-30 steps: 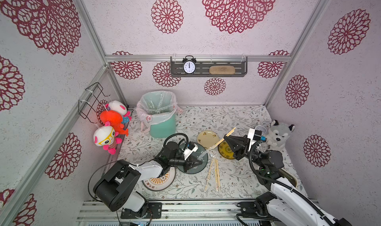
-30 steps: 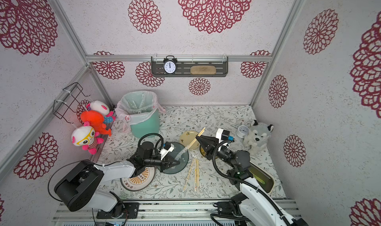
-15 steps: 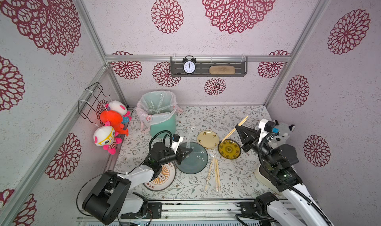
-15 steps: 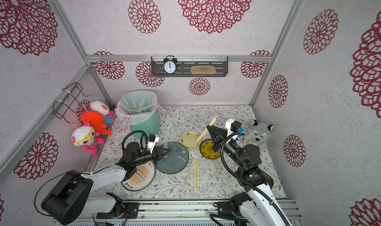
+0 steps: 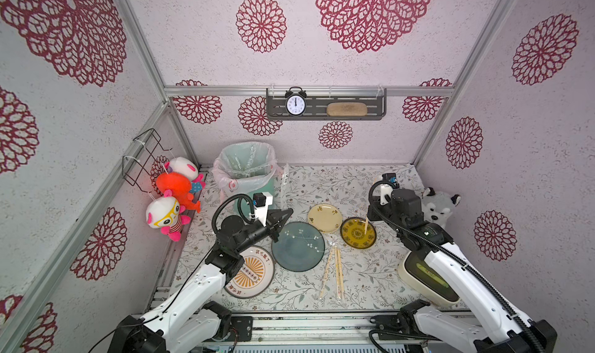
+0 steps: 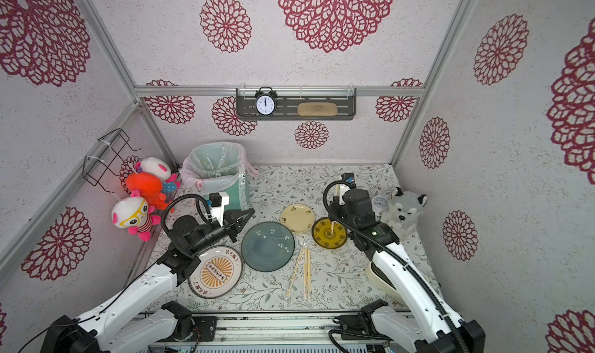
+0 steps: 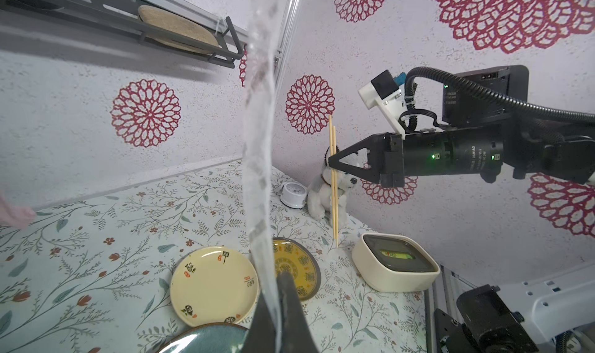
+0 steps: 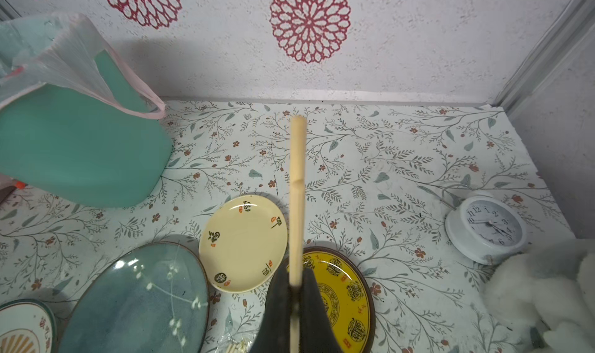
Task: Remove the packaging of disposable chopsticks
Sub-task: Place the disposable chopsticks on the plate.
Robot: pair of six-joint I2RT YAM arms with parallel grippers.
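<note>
My left gripper (image 5: 289,211) (image 7: 277,292) is shut on the lower end of one packaging (image 5: 284,187) (image 7: 257,142), a clear crinkly sleeve that stands upright and looks empty. It is beside the teal bin (image 5: 254,187). My right gripper (image 7: 333,160) (image 8: 294,290) is shut on a bare pair of disposable chopsticks (image 7: 335,190) (image 8: 297,187). They hang nearly vertical, with the lower tips well above the yellow plate (image 5: 358,237). Two more pairs of chopsticks in clear sleeves (image 5: 333,272) (image 6: 302,271) lie on the mat in front of the plates.
The lined bin holds discarded sleeves. A blue-grey plate (image 5: 297,246), a cream plate (image 5: 324,218) and an orange-patterned plate (image 5: 251,271) lie mid-table. A white clock (image 8: 486,229), a husky plush (image 5: 439,206) and a cream box (image 5: 425,277) stand at the right. Plush toys (image 5: 167,206) hang on the left wall.
The two grippers were at different heights over the plates and are now about level. The left has gone up toward the bin with the sleeve. The right has swung the bare chopsticks upright over the yellow plate.
</note>
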